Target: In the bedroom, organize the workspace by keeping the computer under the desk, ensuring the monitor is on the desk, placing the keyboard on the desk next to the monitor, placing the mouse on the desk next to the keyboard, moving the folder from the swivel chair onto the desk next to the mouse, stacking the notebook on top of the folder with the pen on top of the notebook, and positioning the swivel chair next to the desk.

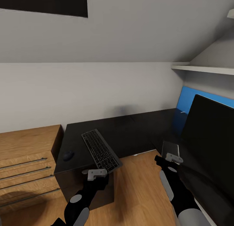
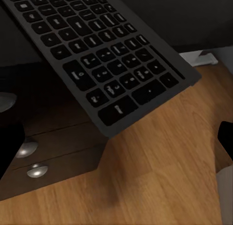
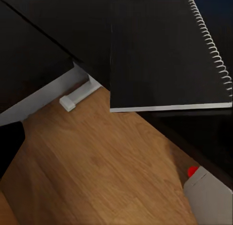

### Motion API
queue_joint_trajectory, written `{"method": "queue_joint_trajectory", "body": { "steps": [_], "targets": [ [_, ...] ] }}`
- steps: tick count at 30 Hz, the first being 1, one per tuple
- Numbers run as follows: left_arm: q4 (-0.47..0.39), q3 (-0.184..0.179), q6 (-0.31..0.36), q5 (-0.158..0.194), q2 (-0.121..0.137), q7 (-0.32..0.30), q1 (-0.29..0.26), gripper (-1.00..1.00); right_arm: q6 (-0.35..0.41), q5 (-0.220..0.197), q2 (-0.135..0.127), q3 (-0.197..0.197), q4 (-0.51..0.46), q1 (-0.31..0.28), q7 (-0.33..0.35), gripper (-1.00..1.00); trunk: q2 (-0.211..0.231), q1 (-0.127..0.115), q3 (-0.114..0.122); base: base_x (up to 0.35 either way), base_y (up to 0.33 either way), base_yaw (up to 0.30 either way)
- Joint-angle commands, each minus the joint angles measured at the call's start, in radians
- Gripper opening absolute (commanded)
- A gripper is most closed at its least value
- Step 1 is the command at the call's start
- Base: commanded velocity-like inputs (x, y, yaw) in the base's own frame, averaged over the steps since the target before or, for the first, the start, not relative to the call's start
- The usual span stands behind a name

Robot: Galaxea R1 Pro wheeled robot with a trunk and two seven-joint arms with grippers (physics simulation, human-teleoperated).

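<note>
Keyboard: slim keyboard with black keys in a dark grey frame (image 1: 101,150) on the glossy black L-shaped desk (image 1: 136,131), left wing; near end juts over the desk's front edge above the wood floor.
Long axis: runs far-left to near-right, overhanging end pointing at the left gripper.
Left gripper (image 1: 96,174): just below and near side of that overhanging end; apart or together, cannot tell.
Mouse: small rounded dark grey mouse (image 1: 68,155) on the desk, left of the keyboard, apart from it.
Right gripper (image 1: 172,156): near a dark spiral-bound notebook (image 3: 165,55) on the desk, not holding it.
Monitor: wide black-fronted screen (image 1: 208,144) at right, beside the right arm.
Wall panel: bright blue flat panel (image 1: 188,99) behind the monitor.
Judgement: left arm nearer; pushing the keyboard farther onto the desk likely next.
</note>
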Motion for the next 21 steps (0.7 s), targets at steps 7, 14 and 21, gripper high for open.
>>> {"method": "queue_joint_trajectory", "body": {
  "steps": [7,14,21],
  "targets": [
    [-0.002,-0.002,0.001,0.010,0.001,0.010,-0.001,1.00,-0.029,0.016,0.002,-0.001,-0.001,0.004,-0.004,1.00,-0.001,0.000,-0.001,0.031,0.000,0.000],
    [-0.004,-0.002,0.002,0.010,0.001,0.010,-0.001,1.00,-0.033,0.014,0.006,0.000,-0.001,0.010,-0.002,1.00,-0.001,0.000,-0.001,0.220,0.000,0.000],
    [-0.011,-0.002,0.004,0.010,0.003,0.007,-0.001,1.00,-0.034,0.016,0.006,-0.001,-0.002,0.011,-0.003,1.00,-0.001,0.000,-0.001,0.151,0.000,0.000]
  ]
}}
